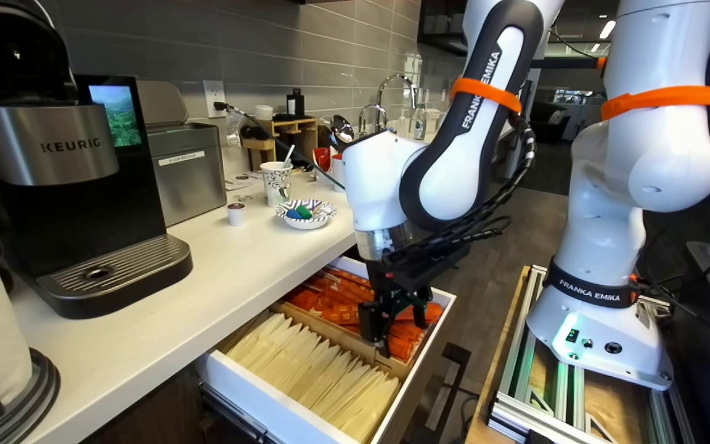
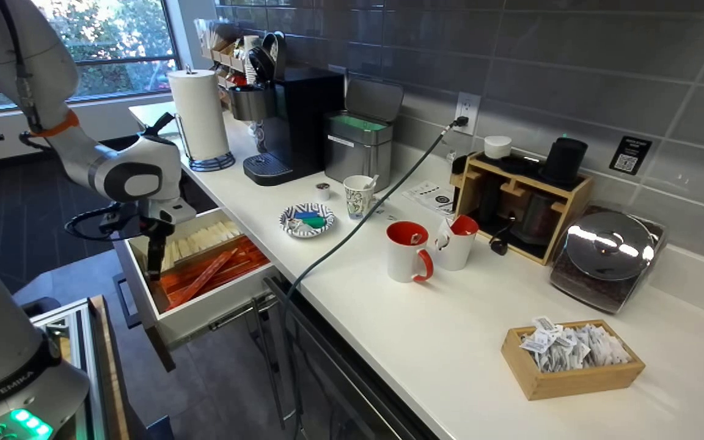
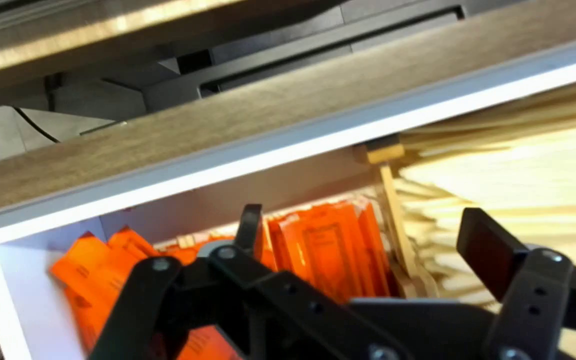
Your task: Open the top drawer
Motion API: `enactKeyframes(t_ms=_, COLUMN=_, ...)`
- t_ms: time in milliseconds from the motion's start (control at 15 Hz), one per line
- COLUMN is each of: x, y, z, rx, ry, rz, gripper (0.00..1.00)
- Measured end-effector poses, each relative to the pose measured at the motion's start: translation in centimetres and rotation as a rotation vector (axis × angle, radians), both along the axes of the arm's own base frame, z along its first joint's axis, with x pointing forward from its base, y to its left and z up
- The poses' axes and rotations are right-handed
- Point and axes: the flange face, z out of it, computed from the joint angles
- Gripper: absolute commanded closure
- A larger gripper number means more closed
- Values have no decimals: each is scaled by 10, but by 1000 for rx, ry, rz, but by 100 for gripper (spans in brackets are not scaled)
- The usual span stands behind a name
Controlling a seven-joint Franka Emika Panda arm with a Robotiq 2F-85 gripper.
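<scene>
The jaws, spread apart, hung over the pulled-out top drawer (image 2: 217, 302), whose long front (image 3: 288, 102) lay toward the robot's base (image 1: 595, 333), nearly parallel to their gap.

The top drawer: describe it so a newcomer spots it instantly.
Start at the long white counter and drop below its front edge to the top drawer. Unlike the dark front beside it, it juts out, showing orange packets and pale strips split by a divider.
</scene>
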Motion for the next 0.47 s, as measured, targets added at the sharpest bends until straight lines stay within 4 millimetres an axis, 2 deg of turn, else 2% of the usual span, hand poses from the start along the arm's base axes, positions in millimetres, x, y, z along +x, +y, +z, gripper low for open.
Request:
enactKeyframes(t_ms=200, x=13, y=12, z=40, rx=37, ry=-141, rz=-12, gripper=0)
enactKeyframes(t_ms=467, x=23, y=21, z=96, rx=25, ry=-336, rz=86, gripper=0)
